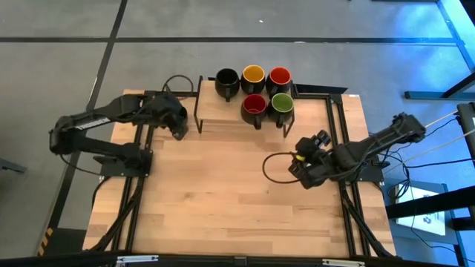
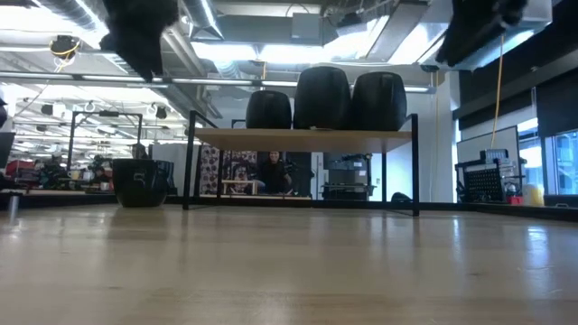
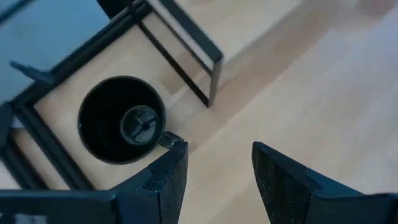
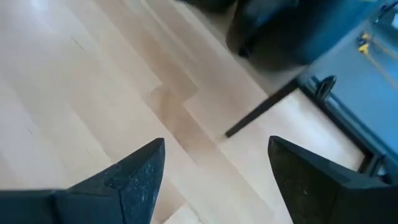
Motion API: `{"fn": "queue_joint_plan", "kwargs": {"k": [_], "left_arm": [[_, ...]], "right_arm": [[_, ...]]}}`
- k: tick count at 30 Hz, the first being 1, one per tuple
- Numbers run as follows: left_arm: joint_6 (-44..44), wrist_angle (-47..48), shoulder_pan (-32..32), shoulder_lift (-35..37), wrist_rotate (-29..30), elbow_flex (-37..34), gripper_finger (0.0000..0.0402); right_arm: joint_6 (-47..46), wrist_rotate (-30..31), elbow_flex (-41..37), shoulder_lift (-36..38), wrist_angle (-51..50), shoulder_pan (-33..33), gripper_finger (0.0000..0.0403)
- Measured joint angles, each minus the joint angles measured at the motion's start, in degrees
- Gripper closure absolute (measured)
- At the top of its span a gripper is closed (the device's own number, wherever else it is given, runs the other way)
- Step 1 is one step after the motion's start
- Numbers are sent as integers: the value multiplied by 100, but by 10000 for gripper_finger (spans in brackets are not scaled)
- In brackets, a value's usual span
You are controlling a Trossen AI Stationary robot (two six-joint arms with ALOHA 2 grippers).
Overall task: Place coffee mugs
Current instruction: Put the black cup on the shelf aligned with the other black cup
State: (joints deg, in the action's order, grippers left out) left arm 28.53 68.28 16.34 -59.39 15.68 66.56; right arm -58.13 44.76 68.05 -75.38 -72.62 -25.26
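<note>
**Shelf crowds twelve o'clock**

Five mugs [image 1: 254, 90] pack the shelf [image 1: 223, 111] at twelve o'clock. A sixth mug [image 3: 122, 119] stands at eleven, beside a shelf leg. From centre to six, the table [image 1: 223, 200] lies open.

Wooden table top [image 1: 223, 185], pale planks, set in a black metal frame [image 1: 338, 111]. Floor [image 1: 59, 67] around it is grey concrete with dark seam lines; blue light falls on it at the upper right corner [image 1: 415, 30] in the high view.

Low view: open industrial ceiling with exposed ducts [image 2: 262, 36] and bright strip lights [image 2: 54, 41]. Window [image 2: 564, 158] at far right. Cluttered benches [image 2: 45, 171] at left. A seated person [image 2: 271, 171] shows far off beyond the table. Dark wall panel [image 2: 506, 81] at right.
</note>
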Motion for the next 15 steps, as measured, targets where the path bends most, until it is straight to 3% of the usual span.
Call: {"fn": "queue_joint_plan", "kwargs": {"k": [7,15], "left_arm": [[-213,-1069,1106,-56,-1097,-1166,228],[-1087,-2211,2150,-182,-1112,-1856,228]], "right_arm": [[-13,-297,-860,597,645,8,130],[-15,-351,-940,623,681,8,130]]}}
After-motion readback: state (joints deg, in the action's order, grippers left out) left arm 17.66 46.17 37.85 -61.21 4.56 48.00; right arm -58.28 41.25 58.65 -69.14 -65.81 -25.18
